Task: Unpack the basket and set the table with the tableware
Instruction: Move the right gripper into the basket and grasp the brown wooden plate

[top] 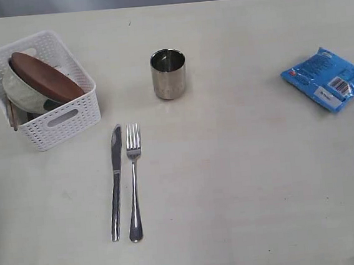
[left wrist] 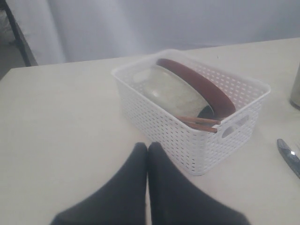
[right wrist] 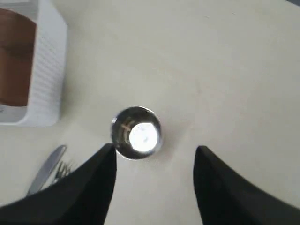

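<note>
The white lattice basket [top: 65,120] stands at the table's far left and holds a brown-red plate [top: 45,76] leaning on a pale greyish bowl [top: 16,88], with wooden chopsticks [left wrist: 199,123] poking up by the handle slot. On the table [top: 244,176] a steel cup [top: 169,74] stands upright, and a steel knife [top: 115,182] and fork [top: 133,180] lie side by side nearer the front. My left gripper [left wrist: 148,146] is shut and empty, well away from the basket [left wrist: 187,136]. My right gripper [right wrist: 155,149] hangs open above the cup [right wrist: 136,132]. Only a dark bit of the right gripper shows in the exterior view, at the top edge.
A blue snack packet [top: 327,79] lies at the right side of the table. The table's far edge runs just behind the basket, with a pale curtain beyond it.
</note>
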Available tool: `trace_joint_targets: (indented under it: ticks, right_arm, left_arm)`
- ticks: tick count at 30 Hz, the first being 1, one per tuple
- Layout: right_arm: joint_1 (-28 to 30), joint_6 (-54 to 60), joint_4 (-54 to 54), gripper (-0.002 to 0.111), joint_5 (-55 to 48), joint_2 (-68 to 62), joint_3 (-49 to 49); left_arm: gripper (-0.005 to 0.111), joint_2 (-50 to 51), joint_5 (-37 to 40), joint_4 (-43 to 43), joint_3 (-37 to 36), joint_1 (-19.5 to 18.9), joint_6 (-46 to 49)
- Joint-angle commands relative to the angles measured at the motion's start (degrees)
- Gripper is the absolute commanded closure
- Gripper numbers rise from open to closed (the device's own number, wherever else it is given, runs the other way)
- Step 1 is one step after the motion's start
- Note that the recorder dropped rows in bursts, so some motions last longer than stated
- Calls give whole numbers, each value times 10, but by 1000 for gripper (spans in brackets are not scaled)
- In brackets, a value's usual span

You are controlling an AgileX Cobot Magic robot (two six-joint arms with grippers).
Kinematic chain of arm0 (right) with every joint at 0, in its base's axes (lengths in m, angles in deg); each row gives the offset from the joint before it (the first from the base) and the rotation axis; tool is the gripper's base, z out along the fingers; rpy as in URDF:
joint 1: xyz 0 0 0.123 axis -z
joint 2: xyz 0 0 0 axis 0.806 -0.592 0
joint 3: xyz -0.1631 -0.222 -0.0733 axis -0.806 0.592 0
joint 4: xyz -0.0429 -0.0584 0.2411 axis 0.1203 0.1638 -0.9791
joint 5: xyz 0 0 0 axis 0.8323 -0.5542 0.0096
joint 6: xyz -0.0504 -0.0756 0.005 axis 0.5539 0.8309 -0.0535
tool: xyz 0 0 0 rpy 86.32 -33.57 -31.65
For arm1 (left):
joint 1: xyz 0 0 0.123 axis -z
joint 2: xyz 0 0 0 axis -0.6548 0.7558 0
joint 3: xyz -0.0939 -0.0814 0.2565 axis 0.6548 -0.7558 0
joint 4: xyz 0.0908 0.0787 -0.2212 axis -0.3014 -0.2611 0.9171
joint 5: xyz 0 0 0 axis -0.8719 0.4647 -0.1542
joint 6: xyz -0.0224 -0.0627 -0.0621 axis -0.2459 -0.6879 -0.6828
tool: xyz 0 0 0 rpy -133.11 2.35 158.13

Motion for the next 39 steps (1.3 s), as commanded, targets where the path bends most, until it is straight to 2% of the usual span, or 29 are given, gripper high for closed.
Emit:
trace_joint_targets:
  ticks: [1,5,9,13,19,23,25,39]
  right_arm:
    - [-66,17,-25,60,2,-26,-43]
    - [-156,1,-30,60,8,-126,-141]
    - [-202,30,-81,60,-11,-240,-245]
    - [-230,43,-81,60,-4,-306,-309]
    - [-231,44,-59,61,19,-347,-334]
    - [-231,44,-58,76,21,-355,-334]
    - [-233,57,-60,80,21,-359,-334]
    - [-250,77,-62,81,43,-361,-334]
  left_arm:
    - [106,-2,-5,0,-1,2,1]
    - [106,-2,-5,0,-1,2,1]
    - [106,-2,-5,0,-1,2,1]
    - [106,-2,-5,0,-1,2,1]
    - [106,-2,-5,0,-1,2,1]
    - [106,-2,-5,0,-1,2,1]
    - [106,-2,-5,0,-1,2,1]
    - [106,-2,-5,0,-1,2,1]
